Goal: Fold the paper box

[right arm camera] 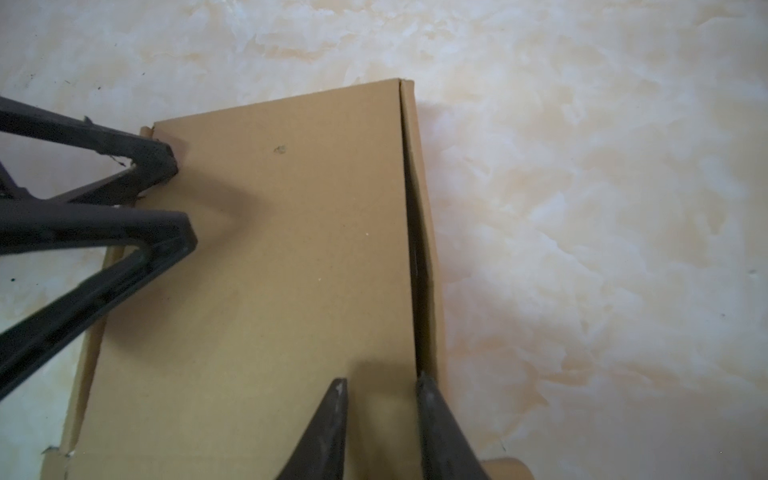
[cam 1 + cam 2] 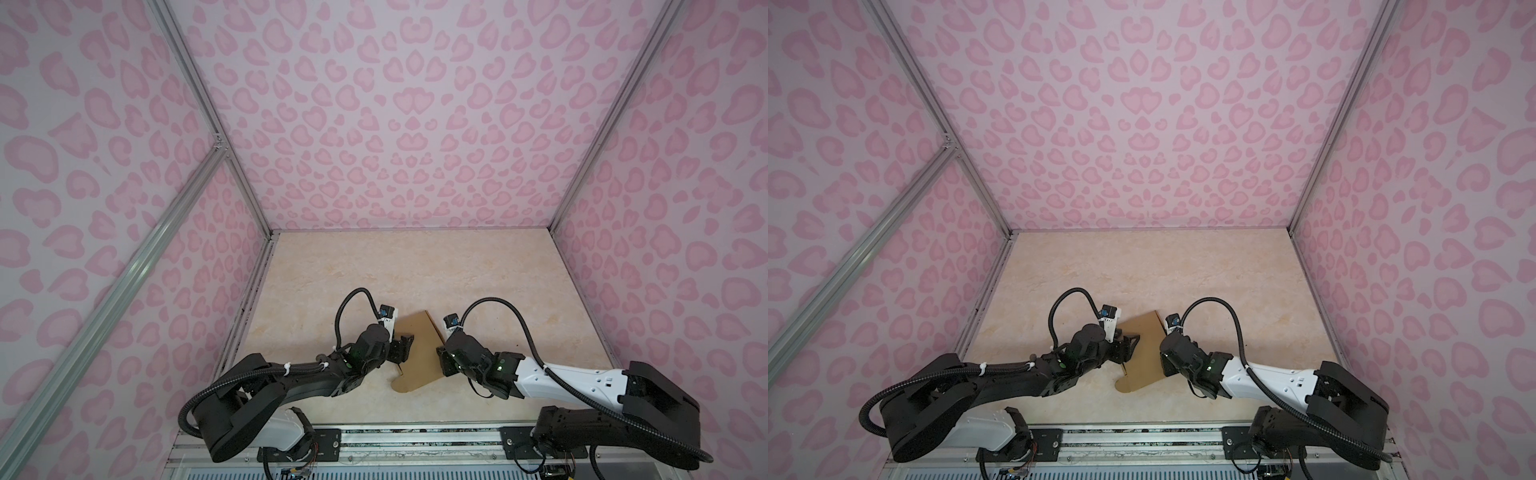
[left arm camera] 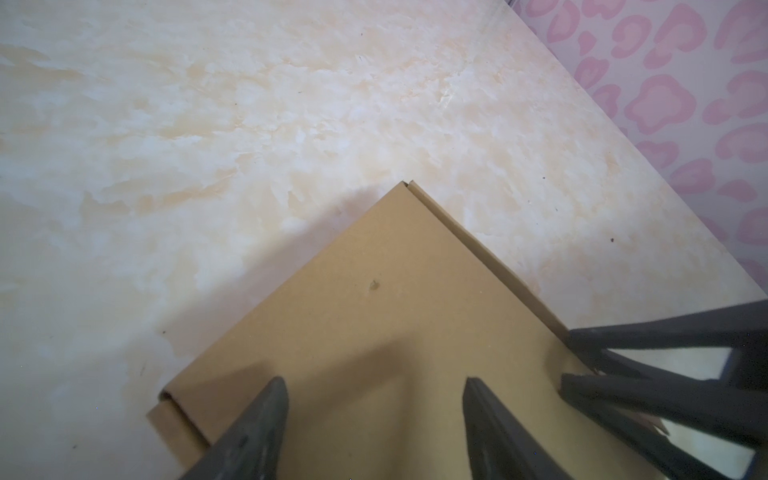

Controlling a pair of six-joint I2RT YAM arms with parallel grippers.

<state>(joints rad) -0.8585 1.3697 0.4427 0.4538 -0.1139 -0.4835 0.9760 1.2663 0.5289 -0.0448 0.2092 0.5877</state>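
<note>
Both grippers positioned at the paper box [image 2: 419,353], which lies near the front of the marble-patterned tabletop [image 2: 374,270].
Left gripper [image 3: 376,388]: jaws wide apart above the panel, gripping nothing. Right gripper [image 1: 380,388]: jaws narrowly parted at the side flap [image 1: 422,232]; grip not discernible.

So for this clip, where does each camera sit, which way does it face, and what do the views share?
Top views: mounted high at the robot's base end, looking down and forward at the table and pink walls; both arms show.
Left wrist: on the left arm, looking along the open left gripper over the paper box; the right gripper's fingers intrude.
Right wrist: on the right arm, looking along the right gripper at the box's side seam.
Shared: both wrist views show the same small dent on the box.
</note>
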